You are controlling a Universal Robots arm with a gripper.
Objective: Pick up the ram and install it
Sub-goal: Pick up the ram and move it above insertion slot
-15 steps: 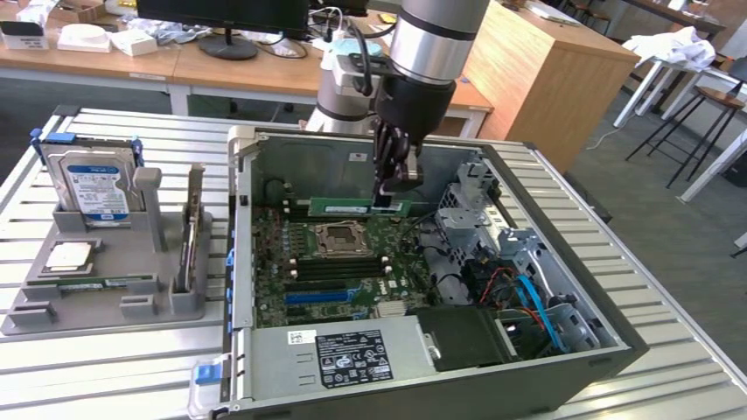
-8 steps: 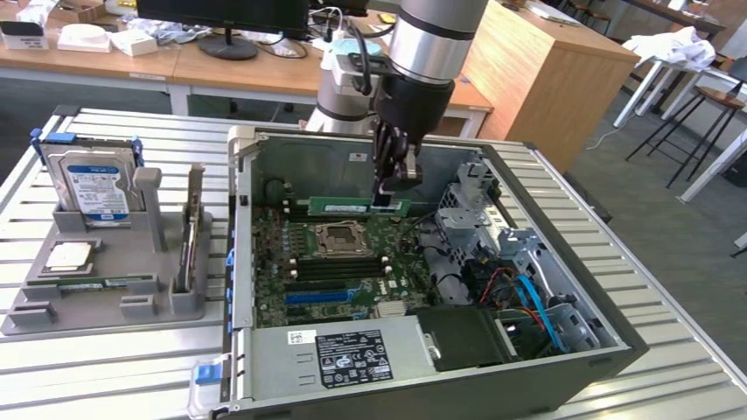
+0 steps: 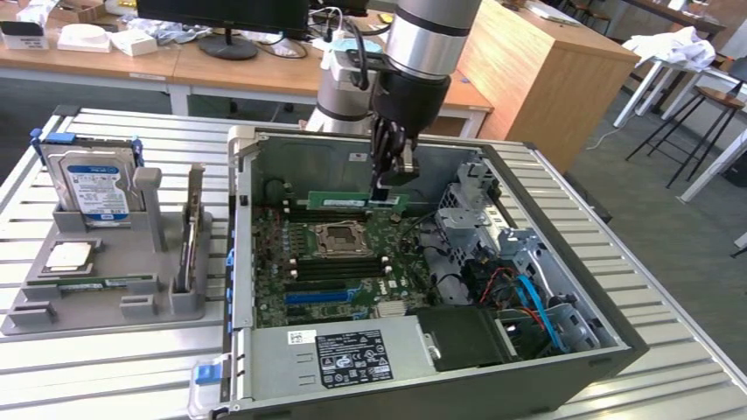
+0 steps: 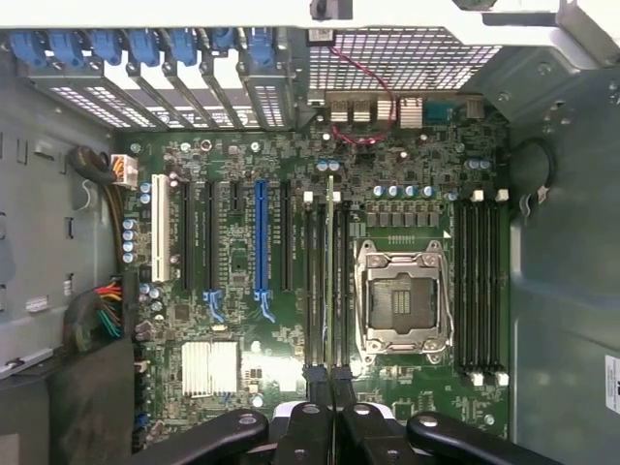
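On the exterior view's left, the grey holder (image 3: 35,315) sits on the slatted table (image 3: 653,350), carrying the hard drive (image 3: 96,188) upright and the processor chip (image 3: 68,255) flat, well apart from me. Next, the open case (image 3: 240,262): its near wall rises just beside the motherboard (image 3: 303,271), with free space above the board. Now me: my gripper (image 3: 393,182) hangs inside the case, pinched narrow on the ram (image 3: 350,202), which stands on its long edge, level, close to the back wall. Further right, the metal drive cage (image 3: 478,197) stands clear of my fingers, and blue cables (image 3: 531,293) loop beyond. Looking down from the wrist, my gripper (image 4: 330,387) clamps one end of the ram (image 4: 329,271), seen edge-on as a thin line running along the black memory slots, between the blue card slot (image 4: 260,242) and the processor socket (image 4: 399,295). I can't tell whether it's seated.
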